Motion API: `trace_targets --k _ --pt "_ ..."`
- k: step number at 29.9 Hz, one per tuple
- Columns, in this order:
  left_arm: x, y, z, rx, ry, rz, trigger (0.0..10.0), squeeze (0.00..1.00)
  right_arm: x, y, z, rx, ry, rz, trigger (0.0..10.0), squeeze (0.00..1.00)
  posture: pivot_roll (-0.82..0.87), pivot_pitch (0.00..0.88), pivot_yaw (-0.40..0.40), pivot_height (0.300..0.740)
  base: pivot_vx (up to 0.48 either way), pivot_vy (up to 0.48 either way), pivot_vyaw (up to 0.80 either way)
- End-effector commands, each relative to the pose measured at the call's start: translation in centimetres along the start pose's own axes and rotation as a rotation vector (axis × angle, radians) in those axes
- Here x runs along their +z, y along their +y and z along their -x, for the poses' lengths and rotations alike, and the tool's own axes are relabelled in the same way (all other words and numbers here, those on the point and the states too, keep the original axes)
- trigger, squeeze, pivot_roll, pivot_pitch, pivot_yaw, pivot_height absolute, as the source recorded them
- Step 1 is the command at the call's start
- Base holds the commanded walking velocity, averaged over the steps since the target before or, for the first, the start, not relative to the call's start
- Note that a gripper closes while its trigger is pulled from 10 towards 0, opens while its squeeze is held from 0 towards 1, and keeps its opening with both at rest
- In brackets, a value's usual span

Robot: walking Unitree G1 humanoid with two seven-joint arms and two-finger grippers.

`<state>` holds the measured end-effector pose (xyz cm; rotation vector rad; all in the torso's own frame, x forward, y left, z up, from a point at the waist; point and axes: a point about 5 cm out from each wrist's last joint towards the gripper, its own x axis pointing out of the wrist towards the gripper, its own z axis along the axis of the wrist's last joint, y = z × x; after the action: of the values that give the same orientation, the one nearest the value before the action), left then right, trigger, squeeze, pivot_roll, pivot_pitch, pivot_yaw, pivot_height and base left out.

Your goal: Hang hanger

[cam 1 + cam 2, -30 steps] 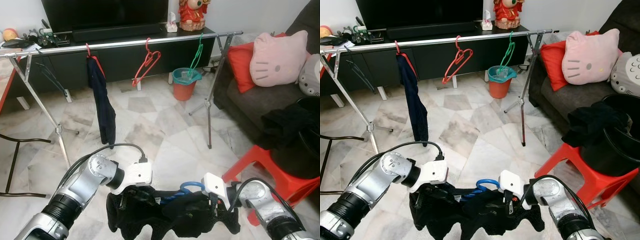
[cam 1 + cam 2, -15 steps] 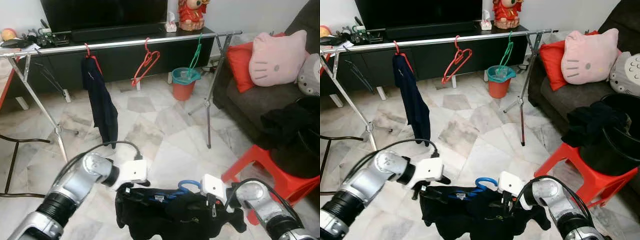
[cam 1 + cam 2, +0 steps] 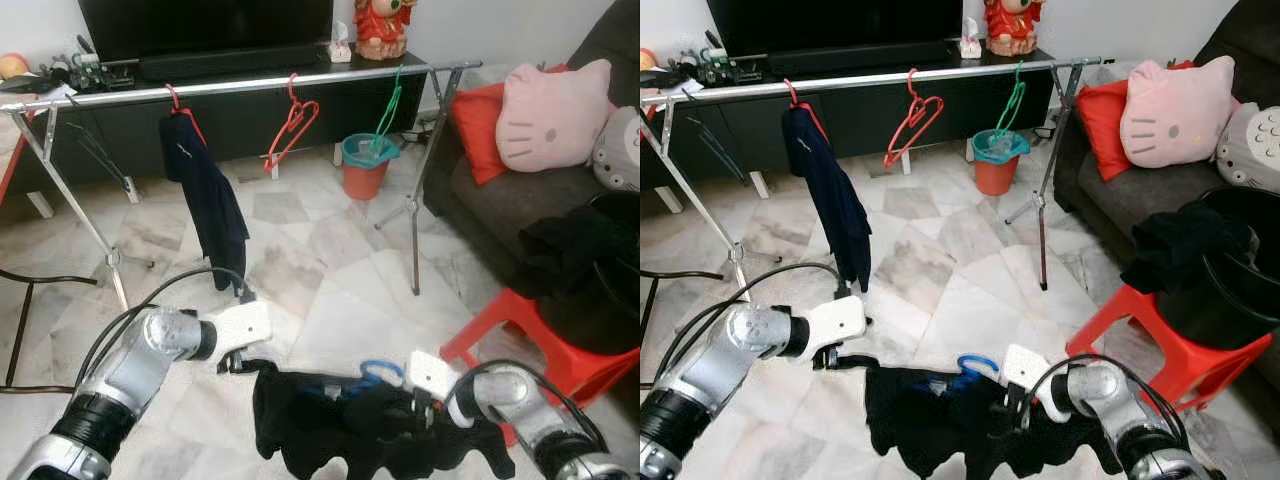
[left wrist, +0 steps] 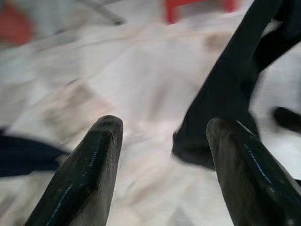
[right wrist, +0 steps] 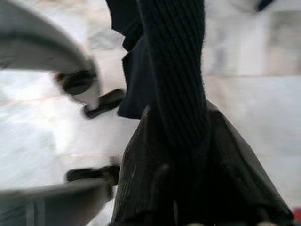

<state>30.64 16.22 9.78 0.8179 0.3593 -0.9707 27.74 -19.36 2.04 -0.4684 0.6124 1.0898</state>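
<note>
Bare stretches of the clothes rail (image 3: 240, 86) lie open between the navy garment (image 3: 208, 195), red hangers (image 3: 292, 125) and green hanger (image 3: 390, 108); the orange bin (image 3: 365, 165) stands below.

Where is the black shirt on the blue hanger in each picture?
Left eye view: black shirt, bottom centre, by the right gripper.
Right eye view: bottom centre.
Left wrist view: dark cloth past the open fingers.
Right wrist view: clamped between the fingers.
Shared landmark: blue hanger.
</note>
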Motion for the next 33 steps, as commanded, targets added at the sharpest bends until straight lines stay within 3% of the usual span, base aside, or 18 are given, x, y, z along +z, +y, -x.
trace_targets --k 1,8,16,19,20,21,22,23,25,31,33 --pt "-0.8 0.5 0.0 0.142 0.021 0.055 10.0 0.0 1.4 -1.9 0.6 -0.114 -0.06 -0.03 0.0 0.0 0.04 0.0 -0.076 0.74 0.0 0.0 0.0" --pt "-0.6 0.9 -1.1 0.435 0.002 0.168 10.0 0.0 2.9 -2.5 0.3 -0.134 -0.101 -0.022 0.0 0.0 0.04 0.0 -0.088 0.74 0.0 0.0 0.0" --pt "-0.8 1.0 -1.9 0.598 0.039 0.166 10.0 0.0 3.8 -2.8 0.1 -0.105 -0.099 0.01 0.0 0.0 0.04 0.0 -0.092 0.74 0.0 0.0 0.0" --pt "-1.2 0.3 -1.9 0.578 0.053 0.145 10.0 0.0 3.9 -3.0 0.0 -0.119 -0.088 0.017 0.0 0.0 0.03 0.0 -0.083 0.74 0.0 0.0 0.0" --pt "-0.7 -1.1 -1.9 0.522 -0.026 0.15 10.0 0.0 4.2 -3.1 -0.2 -0.143 -0.082 0.016 0.0 0.0 0.04 0.0 -0.086 0.74 0.0 0.0 0.0" --pt "-0.7 -1.1 -1.9 0.522 -0.026 0.15 10.0 0.0 4.2 -3.1 -0.2 -0.143 -0.082 0.016 0.0 0.0 0.04 0.0 -0.086 0.74 0.0 0.0 0.0" --pt "-0.1 -2.1 -2.0 0.463 -0.082 0.143 10.0 0.0 4.5 -3.2 -0.5 -0.16 -0.081 0.007 0.0 0.0 0.04 0.0 -0.086 0.74 0.0 0.0 0.0" --pt "0.5 -3.2 -2.1 0.396 -0.118 0.095 10.0 0.0 4.7 -3.0 -0.9 -0.144 -0.085 0.014 0.0 0.0 0.05 0.0 -0.092 0.74 0.0 0.0 0.0" --pt "0.8 -3.7 -2.2 0.369 -0.13 0.063 10.0 0.0 5.0 -2.8 -1.2 -0.13 -0.09 0.024 0.0 0.0 0.05 0.0 -0.092 0.74 0.0 0.0 0.0" --pt "1.2 -3.8 -2.5 0.383 -0.125 0.077 10.0 0.0 6.1 -2.6 -1.8 -0.121 -0.129 0.037 0.0 0.0 0.06 0.0 -0.089 0.74 0.0 0.0 0.0" --pt "0.9 -3.7 -2.9 0.426 -0.081 0.075 10.0 0.0 6.6 -2.7 -1.8 -0.116 -0.145 0.054 0.0 0.0 0.05 0.0 -0.087 0.74 0.0 0.0 0.0"
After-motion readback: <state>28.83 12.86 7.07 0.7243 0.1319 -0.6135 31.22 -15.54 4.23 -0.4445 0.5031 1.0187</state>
